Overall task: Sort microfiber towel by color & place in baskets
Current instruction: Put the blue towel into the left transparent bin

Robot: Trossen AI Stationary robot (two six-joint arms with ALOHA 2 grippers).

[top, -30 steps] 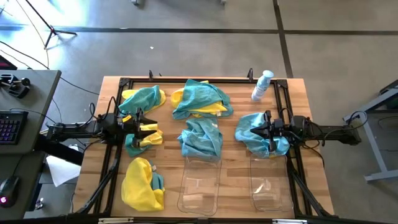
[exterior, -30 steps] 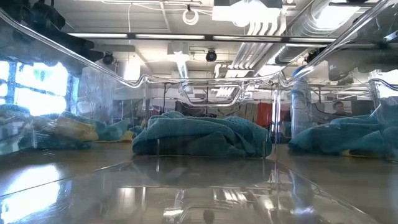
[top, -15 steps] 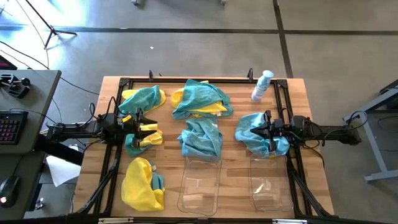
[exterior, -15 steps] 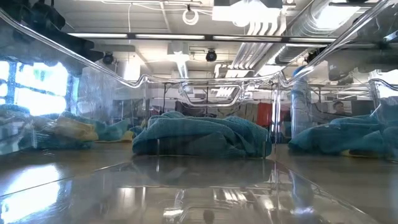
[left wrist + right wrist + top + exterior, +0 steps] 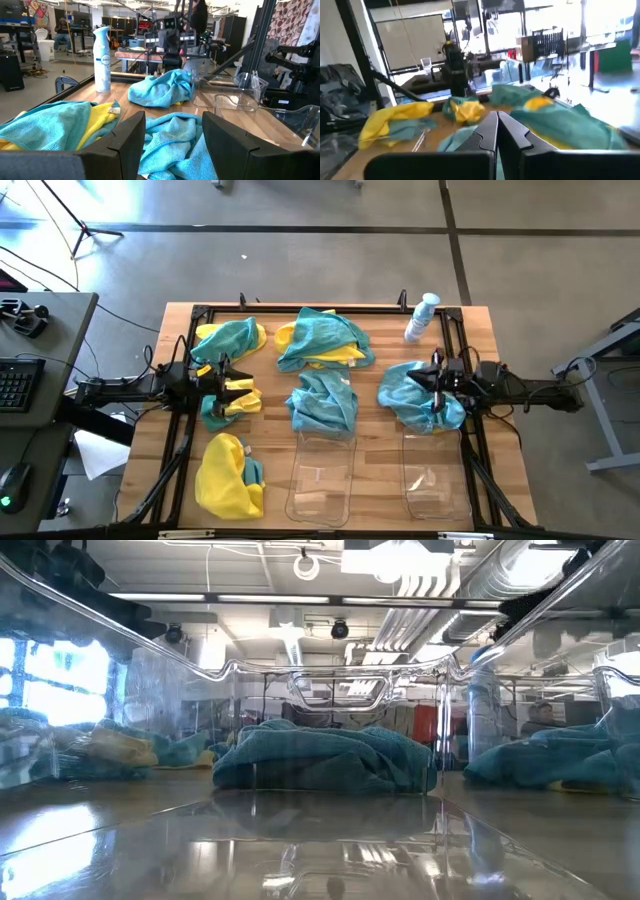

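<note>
On the counter (image 5: 150,480), the left hand (image 5: 232,380) waits with fingers partly open over a small teal-and-yellow towel (image 5: 222,406), holding nothing. Both clear baskets (image 5: 322,476) sit at the near edge, apparently unfilled. The right hand (image 5: 432,384), fingers pressed together, sits over a teal towel (image 5: 405,394); since teal and yellow cloths lie bunched together, one pinch could lift both colours

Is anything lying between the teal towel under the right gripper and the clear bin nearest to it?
Nothing visible does. In the high view the crumpled teal-blue microfiber towel lies below the shut right gripper, and the clear rectangular plastic bin sits just beyond its near edge, with only bare wooden table beside them. The bin looks empty.
</note>
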